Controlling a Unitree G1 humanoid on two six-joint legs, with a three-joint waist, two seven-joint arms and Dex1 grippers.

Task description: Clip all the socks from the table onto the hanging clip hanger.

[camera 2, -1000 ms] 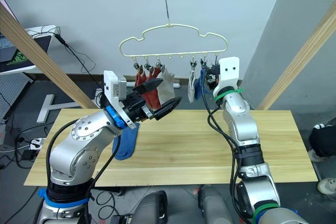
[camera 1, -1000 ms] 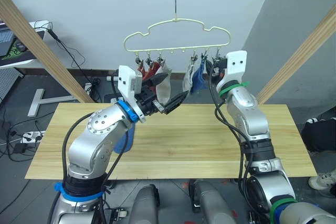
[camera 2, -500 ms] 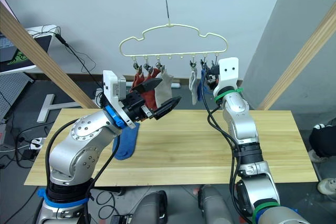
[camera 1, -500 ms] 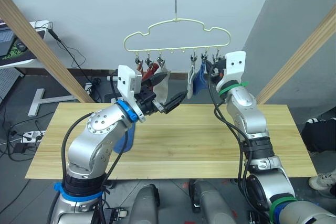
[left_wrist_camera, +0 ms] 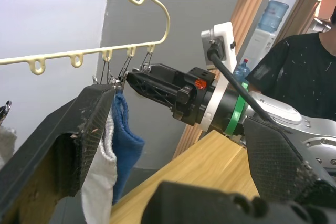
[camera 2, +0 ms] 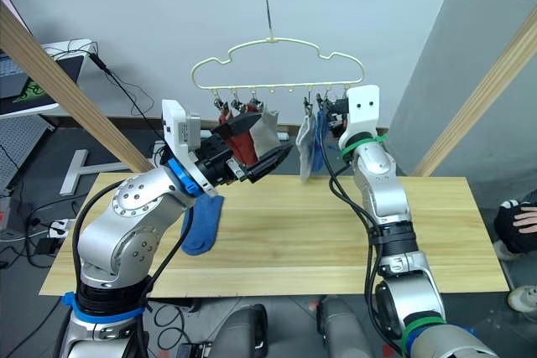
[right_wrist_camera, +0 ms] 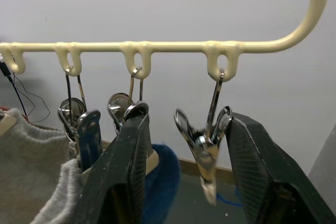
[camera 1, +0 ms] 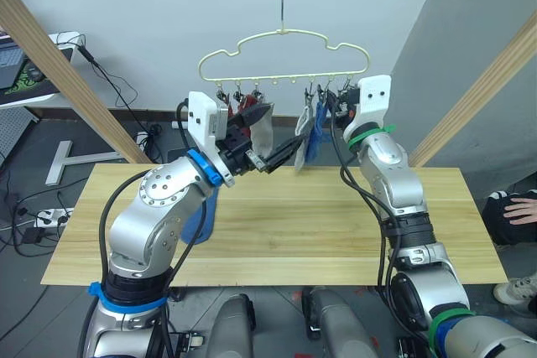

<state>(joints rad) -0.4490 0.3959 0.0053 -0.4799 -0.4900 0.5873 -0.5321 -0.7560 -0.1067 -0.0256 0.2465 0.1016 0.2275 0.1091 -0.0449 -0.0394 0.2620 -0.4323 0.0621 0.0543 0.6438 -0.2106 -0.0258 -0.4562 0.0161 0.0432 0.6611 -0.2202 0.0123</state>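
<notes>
Our right gripper point(right_wrist_camera: 181, 182) is up at the right end of the clip hanger point(camera 1: 285, 37), its two black fingers point(right_wrist_camera: 128, 166) partly open with the last, empty metal clip point(right_wrist_camera: 203, 150) dangling between them. We grip nothing yet; the clip hangs tilted between the pads, its right handle against the right-hand finger, clear of the left-hand one. Just beside it, the next clip holds a blue sock point(right_wrist_camera: 160, 182), and beyond that a light grey sock point(right_wrist_camera: 31, 182) hangs from another.

Our left gripper point(camera 1: 273, 147) is raised near the middle of the row, spread wide and holding nothing. One finger lies close against the hanging grey sock point(left_wrist_camera: 102, 182) and blue sock point(left_wrist_camera: 126, 145); whether it presses them we cannot tell.

Further left on the hanger we see another light grey sock point(camera 1: 261, 123) and the rust red socks point(camera 1: 243, 111) already clipped. One blue sock point(camera 2: 201, 222) is left on the table point(camera 1: 336, 232), partly hidden behind our left arm.

We judge the socks light, soft and limp: they will droop and fold, so we should pinch the cuff edge, where the knit is thicker and feeds into a clip. The clip is small, smooth metal that swings freely on its loop, so it will likely slip or turn unless we squeeze its upper handles squarely.
</notes>
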